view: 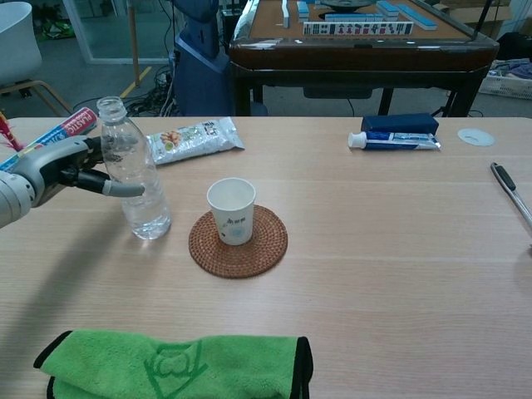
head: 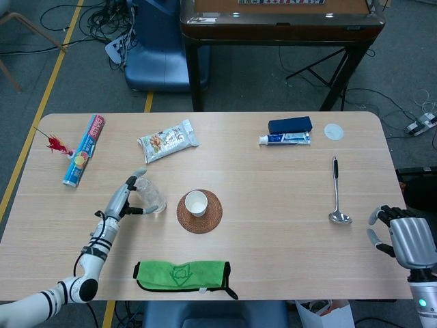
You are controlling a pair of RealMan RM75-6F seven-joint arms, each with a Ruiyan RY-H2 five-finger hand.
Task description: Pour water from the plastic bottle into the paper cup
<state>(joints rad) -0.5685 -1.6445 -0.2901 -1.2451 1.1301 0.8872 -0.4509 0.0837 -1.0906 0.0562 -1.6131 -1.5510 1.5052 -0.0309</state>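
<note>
we see our left hand (view: 62,170) with fingers spread around the upright clear plastic bottle (view: 133,170), not yet clamped. the white paper cup (view: 231,210) stands on a round woven coaster (view: 238,242) just beside it. our right hand (head: 404,236) rests half curled, empty. gripping, lifting and pouring all remain.
</note>
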